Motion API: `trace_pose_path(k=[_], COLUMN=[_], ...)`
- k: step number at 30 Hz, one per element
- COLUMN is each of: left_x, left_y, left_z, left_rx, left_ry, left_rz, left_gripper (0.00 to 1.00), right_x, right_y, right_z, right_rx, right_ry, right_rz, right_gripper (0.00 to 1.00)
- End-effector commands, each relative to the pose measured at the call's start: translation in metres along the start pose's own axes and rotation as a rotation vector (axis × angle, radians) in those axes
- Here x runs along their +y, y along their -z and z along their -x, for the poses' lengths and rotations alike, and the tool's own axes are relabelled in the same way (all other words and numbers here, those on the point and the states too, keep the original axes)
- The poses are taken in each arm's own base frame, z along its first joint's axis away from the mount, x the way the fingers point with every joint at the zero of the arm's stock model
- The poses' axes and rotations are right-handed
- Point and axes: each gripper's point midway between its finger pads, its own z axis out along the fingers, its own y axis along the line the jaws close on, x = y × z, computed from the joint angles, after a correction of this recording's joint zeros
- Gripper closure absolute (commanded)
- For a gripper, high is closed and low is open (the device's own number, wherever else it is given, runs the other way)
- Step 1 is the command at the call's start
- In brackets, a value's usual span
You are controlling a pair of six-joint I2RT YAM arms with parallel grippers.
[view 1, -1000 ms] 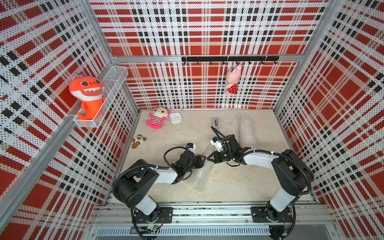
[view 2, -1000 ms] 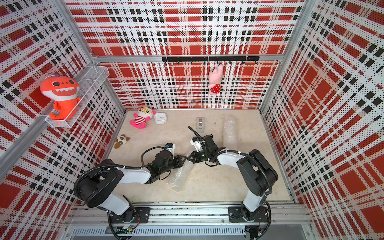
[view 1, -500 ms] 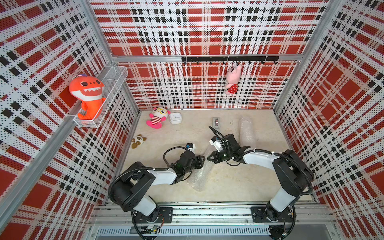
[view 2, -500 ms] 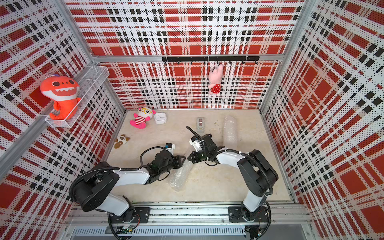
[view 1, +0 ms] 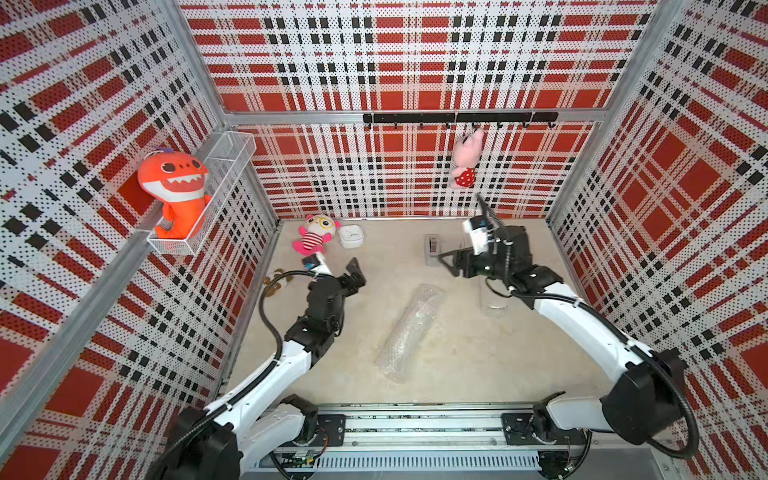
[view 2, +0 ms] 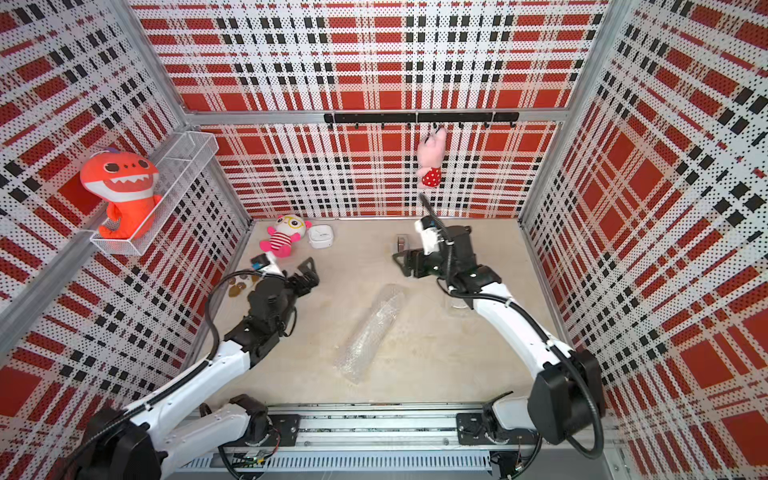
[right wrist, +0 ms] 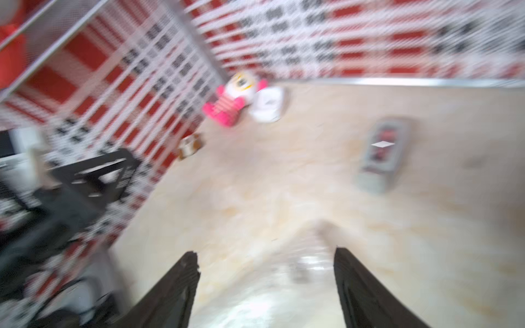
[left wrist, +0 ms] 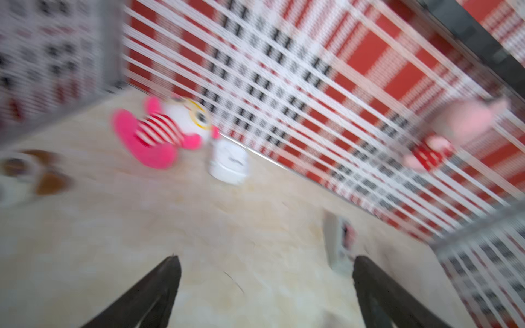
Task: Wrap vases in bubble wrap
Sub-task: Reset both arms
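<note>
A roll of bubble wrap [view 1: 411, 332] [view 2: 371, 332] lies slantwise on the middle of the floor, free of both grippers. No bare vase shows, and I cannot tell what the roll holds. A second clear bubble wrap bundle [view 1: 493, 298] [view 2: 457, 301] lies at the right, partly under my right arm. My left gripper [view 1: 356, 271] [view 2: 308, 272] hangs open, left of the roll and behind it. The blurred left wrist view shows its fingers [left wrist: 159, 286] wide apart over bare floor. My right gripper [view 1: 450, 262] [view 2: 402, 264] is open above the roll's far end; shiny wrap [right wrist: 270, 295] shows under its spread fingers.
Along the back wall lie a pink striped plush [view 1: 313, 240], a small white box [view 1: 351, 237] and a grey tape dispenser [view 1: 432, 248]. A small brown plush [view 1: 276, 283] lies by the left wall. An orange shark [view 1: 176, 191] sits on a wall shelf; a pink pig [view 1: 465, 160] hangs from hooks.
Both grippers were down together over the roll. They have opened, lifted and drawn apart, the left toward the left wall and the right toward the back right.
</note>
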Motion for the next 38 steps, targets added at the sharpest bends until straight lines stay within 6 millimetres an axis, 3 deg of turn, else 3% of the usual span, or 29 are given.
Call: trace_pose_path(k=[1, 2, 4, 6, 8, 12, 16, 19, 23, 25, 30, 33, 35, 38], left_x=[0.096, 0.114, 0.123, 0.125, 0.120, 0.118, 0.095, 0.088, 0.106, 0.102, 0.100, 0.095, 0.100, 0.104], left_y=[0.002, 0.004, -0.001, -0.004, -0.001, -0.014, -0.020, -0.031, -0.043, -0.040, -0.038, -0.025, -0.036, -0.034], left_z=[0.009, 0.005, 0.006, 0.008, 0.004, -0.006, -0.019, -0.033, -0.033, -0.029, -0.031, -0.029, -0.031, -0.028], left_rx=[-0.142, -0.169, -0.197, -0.215, -0.260, -0.256, -0.251, -0.249, -0.203, -0.240, -0.242, -0.286, -0.247, -0.262], left_ry=[-0.092, -0.109, -0.141, -0.216, -0.291, -0.352, -0.373, -0.424, -0.386, -0.384, -0.397, -0.420, -0.409, -0.390], left_rz=[0.301, 0.321, 0.267, 0.252, 0.200, 0.168, 0.014, 0.006, 0.088, 0.084, 0.092, 0.102, 0.109, 0.127], left_gripper=[0.02, 0.02, 0.02, 0.02, 0.02, 0.02, 0.02, 0.02, 0.02, 0.02, 0.02, 0.02, 0.02, 0.02], right_x=[-0.144, -0.176, -0.217, -0.241, -0.250, -0.253, -0.237, -0.216, -0.188, -0.191, -0.198, -0.201, -0.201, -0.201], right_y=[0.042, 0.060, 0.083, 0.093, 0.084, 0.056, 0.046, 0.033, 0.031, 0.022, 0.029, 0.029, 0.029, 0.029], right_z=[-0.011, -0.015, -0.031, -0.050, -0.067, -0.091, -0.091, -0.094, -0.089, -0.097, -0.100, -0.099, -0.101, -0.100], right_rx=[-0.104, -0.142, -0.186, -0.218, -0.235, -0.219, -0.263, -0.251, -0.358, -0.348, -0.383, -0.391, -0.377, -0.383], right_ry=[-0.058, -0.067, -0.052, -0.004, 0.041, 0.077, 0.172, 0.229, 0.264, 0.288, 0.258, 0.256, 0.251, 0.254], right_rz=[-0.562, -0.688, -0.849, -0.944, -0.933, -0.840, -0.730, -0.598, -0.468, -0.485, -0.545, -0.559, -0.559, -0.559], right_gripper=[0.01, 0.00, 0.00, 0.00, 0.00, 0.00, 0.00, 0.00, 0.00, 0.00, 0.00, 0.00, 0.00, 0.00])
